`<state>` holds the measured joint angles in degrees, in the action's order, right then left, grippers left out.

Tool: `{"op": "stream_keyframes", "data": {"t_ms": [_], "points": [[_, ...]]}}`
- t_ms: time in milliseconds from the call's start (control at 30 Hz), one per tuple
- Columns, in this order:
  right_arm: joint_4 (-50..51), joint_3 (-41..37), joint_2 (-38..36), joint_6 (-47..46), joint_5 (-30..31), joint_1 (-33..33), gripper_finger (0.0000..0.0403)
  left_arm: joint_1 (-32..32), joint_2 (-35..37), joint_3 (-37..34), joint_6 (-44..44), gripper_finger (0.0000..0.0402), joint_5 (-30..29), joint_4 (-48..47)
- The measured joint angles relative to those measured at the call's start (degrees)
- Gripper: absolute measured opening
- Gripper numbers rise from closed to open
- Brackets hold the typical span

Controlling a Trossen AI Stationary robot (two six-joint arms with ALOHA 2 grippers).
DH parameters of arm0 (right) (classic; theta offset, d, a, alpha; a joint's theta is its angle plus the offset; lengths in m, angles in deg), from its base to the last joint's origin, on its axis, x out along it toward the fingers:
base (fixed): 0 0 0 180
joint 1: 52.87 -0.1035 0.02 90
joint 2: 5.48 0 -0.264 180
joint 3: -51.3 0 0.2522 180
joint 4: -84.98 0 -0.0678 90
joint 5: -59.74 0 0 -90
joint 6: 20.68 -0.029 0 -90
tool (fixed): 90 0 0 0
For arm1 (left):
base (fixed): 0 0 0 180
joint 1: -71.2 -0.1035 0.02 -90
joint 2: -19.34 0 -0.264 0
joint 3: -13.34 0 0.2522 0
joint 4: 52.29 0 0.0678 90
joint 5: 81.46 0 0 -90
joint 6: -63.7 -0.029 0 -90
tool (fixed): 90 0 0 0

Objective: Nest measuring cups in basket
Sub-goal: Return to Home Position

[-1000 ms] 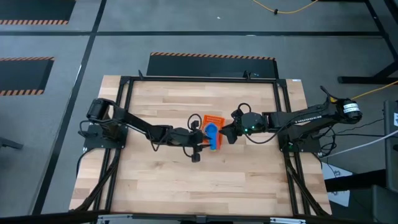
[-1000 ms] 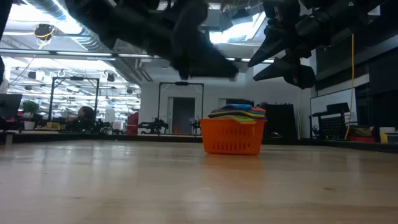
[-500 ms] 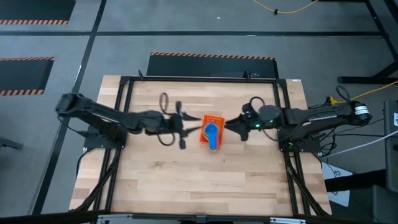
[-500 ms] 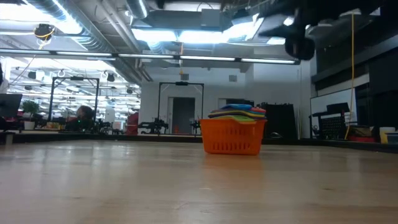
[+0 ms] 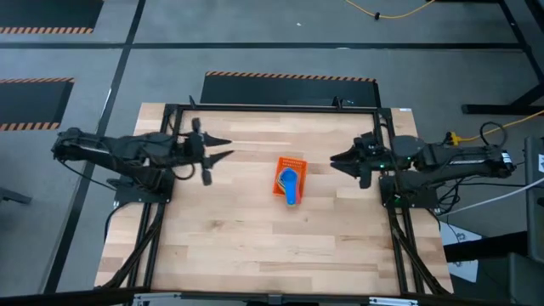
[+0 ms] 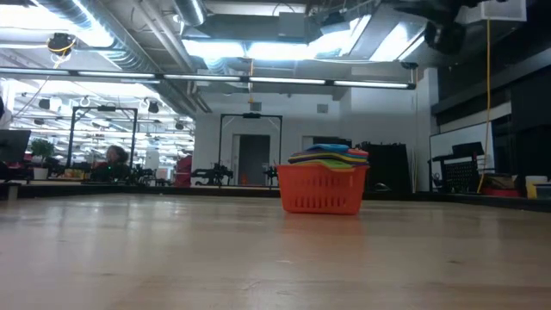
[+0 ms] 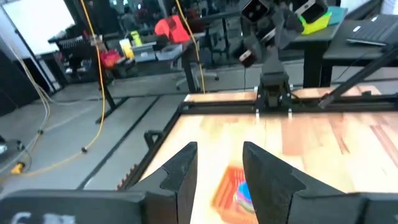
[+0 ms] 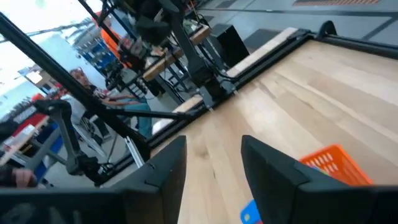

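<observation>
Straight ahead of both, between them and well apart from each: basket (image 5: 293, 161) holding the nested measuring cups (image 5: 291, 181). Released and empty: left pincer (image 5: 226, 148) and right pincer (image 5: 336, 159), the right probably nearer.

High view: overhead, straight down, whole table (image 5: 255, 242) framed. Low view: tabletop height, level across table. Wrist views: facing inward from opposite side edges, tilted down. All four share basket (image 5: 295, 162), table centre.
</observation>
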<state>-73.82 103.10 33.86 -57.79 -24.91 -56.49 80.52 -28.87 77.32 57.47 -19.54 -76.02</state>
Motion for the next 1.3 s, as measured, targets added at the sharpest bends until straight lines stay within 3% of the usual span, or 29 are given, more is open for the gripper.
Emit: {"op": "stream_keyframes", "data": {"t_ms": [167, 433, 900, 1300], "points": [[5.3, 0.0, -3.3, 0.0, 0.0, 0.0, 0.0158, 0.0, 6.1, 0.0, 3.7, 0.0121, 0.1, -9.4], [5.8, 0.0, -6.7, 0.1, 0.1, 0.0, 0.0158, 0.0, 15.1, -0.4, 8.1, 0.0121, 0.0, -19.2], [5.8, 0.0, -10.9, 2.9, 0.1, 0.0, 0.0158, 0.0, 36.6, -22.6, 13.8, 0.0121, -0.4, -12.0], [5.8, 0.0, -11.0, 2.9, 0.1, 0.0, 0.0158, 0.0, 48.0, -32.6, 16.5, 0.0121, -1.5, -11.4]]}}
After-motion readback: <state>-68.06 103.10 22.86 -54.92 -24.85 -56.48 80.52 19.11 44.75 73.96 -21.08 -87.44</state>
